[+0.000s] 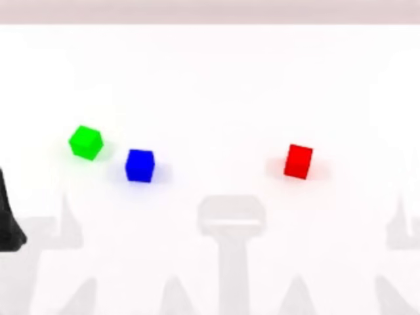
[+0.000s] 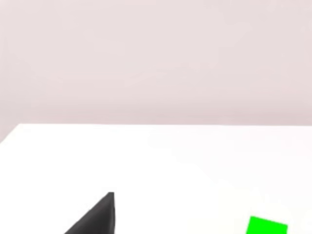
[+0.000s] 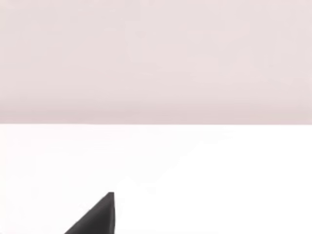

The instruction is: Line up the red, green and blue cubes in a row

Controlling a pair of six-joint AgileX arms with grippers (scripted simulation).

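No cube is gripped yet; on the worktop (image 1: 216, 79) the green cube (image 1: 86, 142) and blue cube (image 1: 140, 165) sit near each other at left, the red cube (image 1: 298, 161) well apart at right; the left pincer (image 1: 8, 223) waits at the left edge, its state cannot be told; the next move likely calls for reaching a cube.

green cube (image 1: 86, 142) bright green | blue cube (image 1: 140, 165) blue | red cube (image 1: 298, 161) red (all plain) | table (image 1: 210, 85) white

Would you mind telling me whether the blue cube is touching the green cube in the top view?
No, the blue cube sits apart from the green cube, with a strip of bare white table between them.
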